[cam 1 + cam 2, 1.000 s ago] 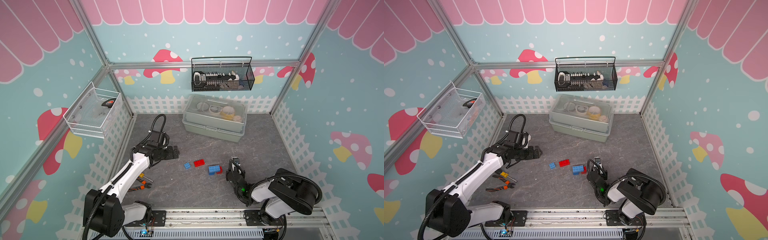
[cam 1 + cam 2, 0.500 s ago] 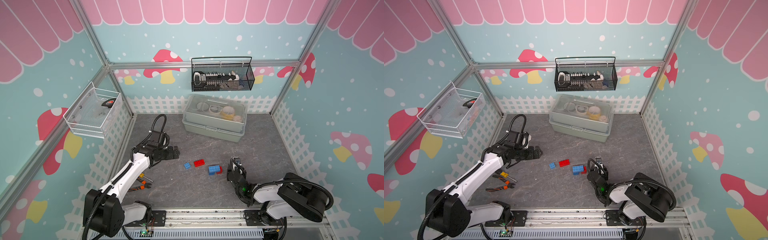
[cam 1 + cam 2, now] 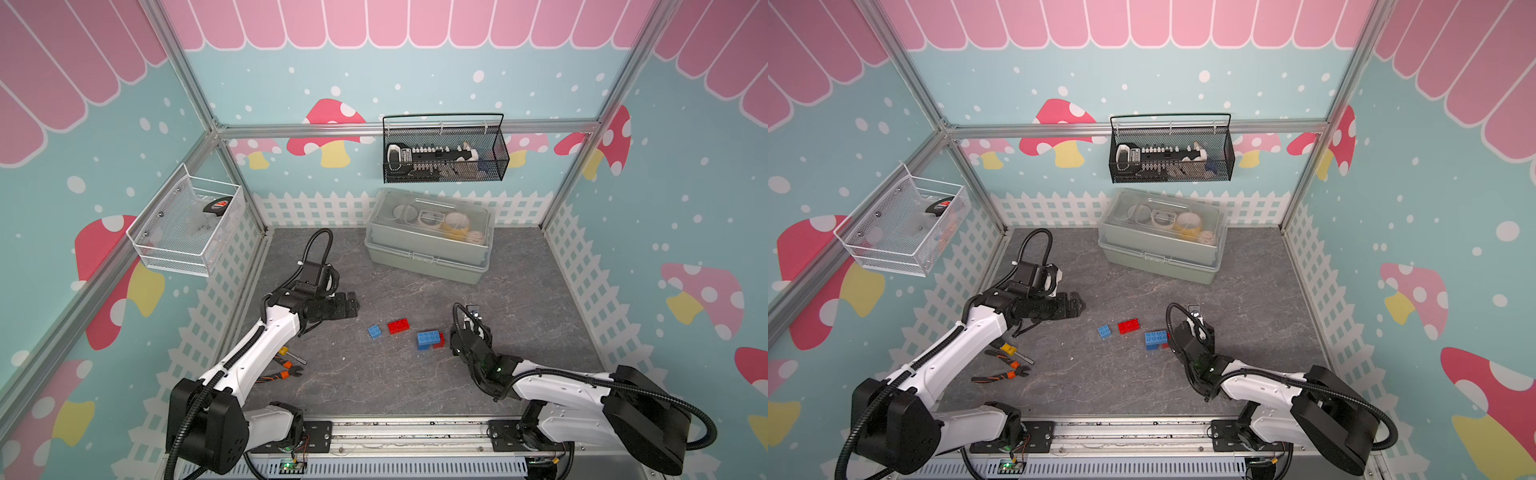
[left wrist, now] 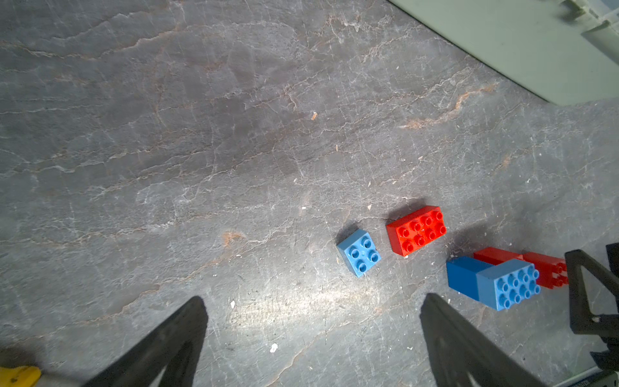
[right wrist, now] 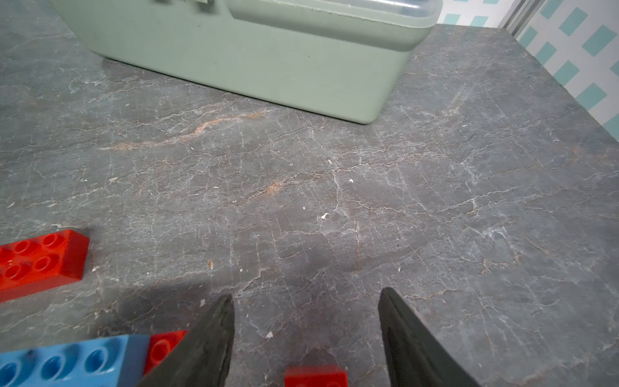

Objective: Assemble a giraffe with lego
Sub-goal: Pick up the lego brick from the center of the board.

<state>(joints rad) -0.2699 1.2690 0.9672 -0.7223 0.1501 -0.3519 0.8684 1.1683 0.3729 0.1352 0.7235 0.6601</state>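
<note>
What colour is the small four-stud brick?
The four-stud brick is light blue, clearest in the left wrist view.

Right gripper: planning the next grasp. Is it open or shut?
Open. On the right gripper the fingers stand apart, table showing between them, nothing clamped.

Four lots of lego [image 3: 1128, 326] on the tabletop [image 3: 374, 386], roughly in a row, none touching. I see a small light-blue 2x2 brick [image 3: 374, 331], studs up, sitting a bit skewed. Just beside it is a red 2x4 brick [image 3: 398, 326], flat, studs up. Next is the giraffe [image 4: 492, 281], only part built. It has a dark-blue and a light-blue brick joined, upright with studs facing up. A red brick lies against its back, studs up, and another is by the right gripper. I can't tell if red and blue are clipped together.
</note>
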